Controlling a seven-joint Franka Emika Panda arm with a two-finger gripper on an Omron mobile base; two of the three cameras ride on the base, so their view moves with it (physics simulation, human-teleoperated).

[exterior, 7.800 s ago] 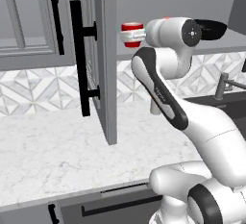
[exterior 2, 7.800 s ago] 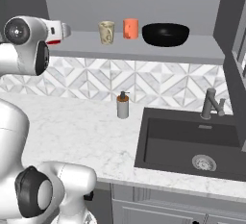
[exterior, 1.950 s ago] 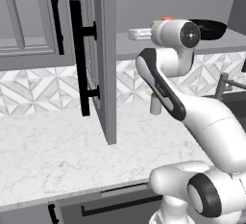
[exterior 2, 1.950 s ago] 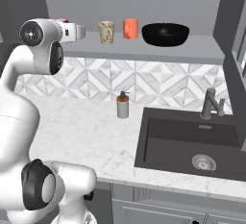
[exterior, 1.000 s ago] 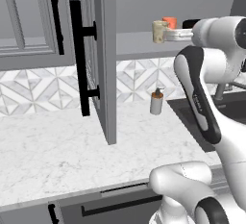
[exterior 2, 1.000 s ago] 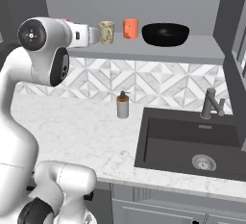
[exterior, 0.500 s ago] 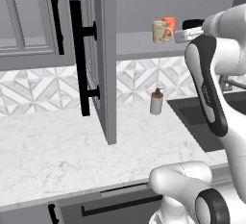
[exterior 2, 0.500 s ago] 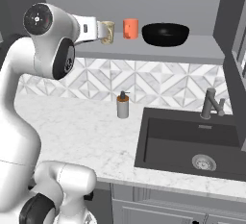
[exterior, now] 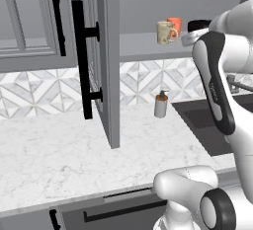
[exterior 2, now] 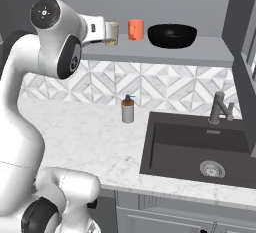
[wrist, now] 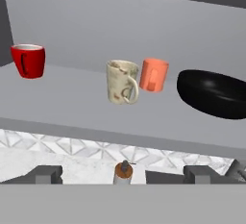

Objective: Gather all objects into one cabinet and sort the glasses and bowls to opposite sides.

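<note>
1. On the plain grey shelf of the grey wall cabinet, door swung wide with its long black bar handle facing out: four pieces stand in a row.
2. Glossy red handled mug: upright at the far left of the hand view, well apart from the others.
3. Beige speckled handled mug: upright near the middle, handle turned toward the front edge.
4. Plain orange cup: just beside the beige mug, a little further back; whether the two touch cannot be told.
5. Wide shallow black bowl: at the right end, near the orange cup but apart from it.
6. Second bowl: none seen in this entry.
7. Two-finger gripper: jaws spread fully, empty, tips set back from the shelf edge and facing the beige mug.
8. White soap dispenser: on the marble counter below, beside the dark sink; not part of the lot.
9. Progress, by judgement: the three cups sit left of the black bowl, so the split of sides looks largely made. Left to do: perhaps draw the red mug closer to its fellows.
</note>
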